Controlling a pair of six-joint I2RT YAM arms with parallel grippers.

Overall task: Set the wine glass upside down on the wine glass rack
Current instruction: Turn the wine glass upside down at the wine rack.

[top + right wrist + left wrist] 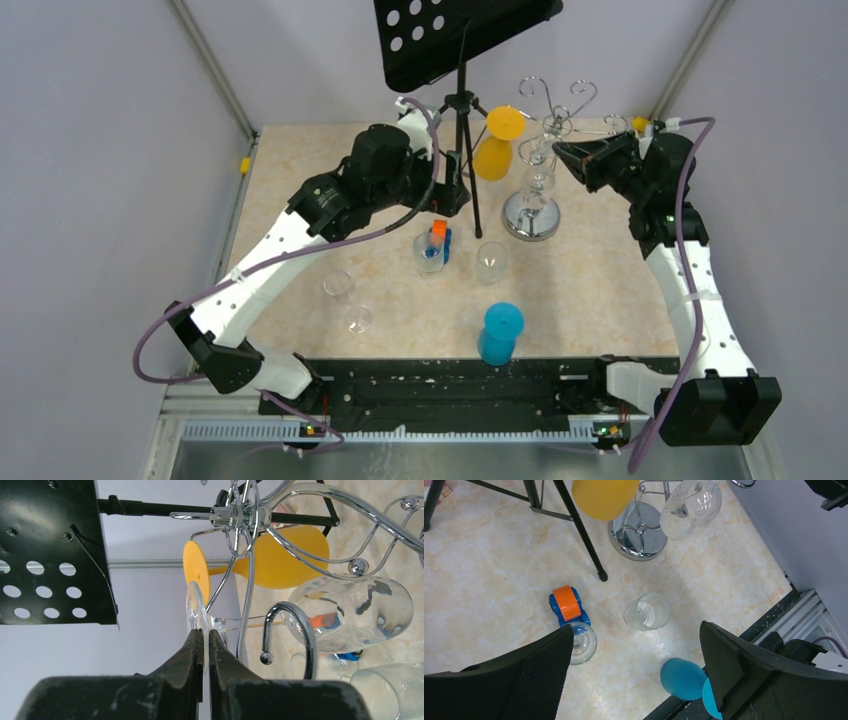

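Wine glass (350, 612) hangs bowl-down at the wine glass rack (240, 515), its foot pinched edge-on in the right gripper (205, 635).
The stem lies close to a curled hook (290, 615), beside the yellow glass (290, 555); I cannot tell whether it is seated. Best to slide the foot level over the wire, then release slowly. The left gripper (636, 635) hangs spread wide over the table (484, 570).

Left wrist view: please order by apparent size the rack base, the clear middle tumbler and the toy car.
1. rack base, largest, though partly covered.
2. middle tumbler and toy car: about alike, so no ranking between them.
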